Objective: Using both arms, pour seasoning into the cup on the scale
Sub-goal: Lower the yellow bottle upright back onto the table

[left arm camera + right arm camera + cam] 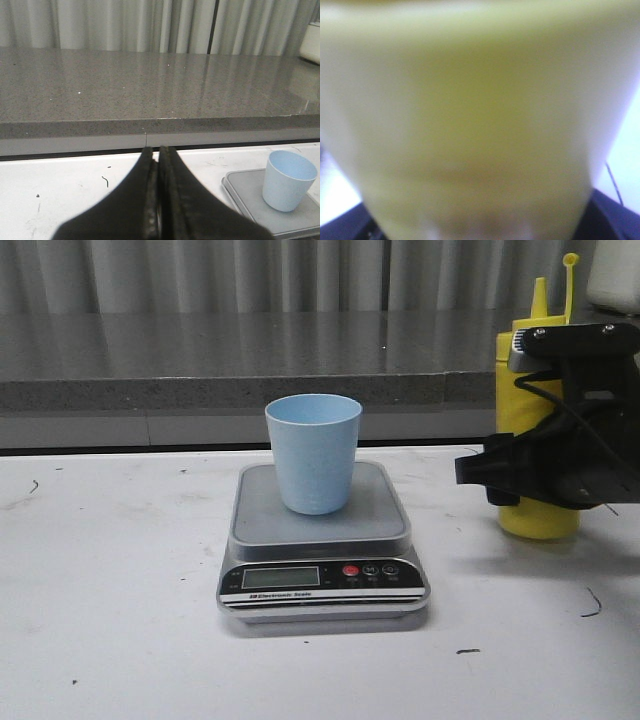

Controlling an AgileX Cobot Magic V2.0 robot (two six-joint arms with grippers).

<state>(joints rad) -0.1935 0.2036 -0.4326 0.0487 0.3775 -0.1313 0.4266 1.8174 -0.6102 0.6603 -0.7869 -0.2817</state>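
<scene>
The pale blue cup (313,452) stands upright on the platform of the silver-grey scale (322,575) at the table's middle. The cup (289,180) and a corner of the scale (240,192) also show in the left wrist view. The yellow seasoning bottle (537,520) stands upright on the table at the right, its cap open and sticking up on its tether. My right gripper (540,475) is closed on the bottle's body, which fills the right wrist view (480,115) as a blur. My left gripper (159,150) is shut and empty, left of the scale, and out of the front view.
A grey stone ledge (250,365) runs along the back of the white table (110,620), with curtains behind it. A white container (615,275) stands on the ledge at the far right.
</scene>
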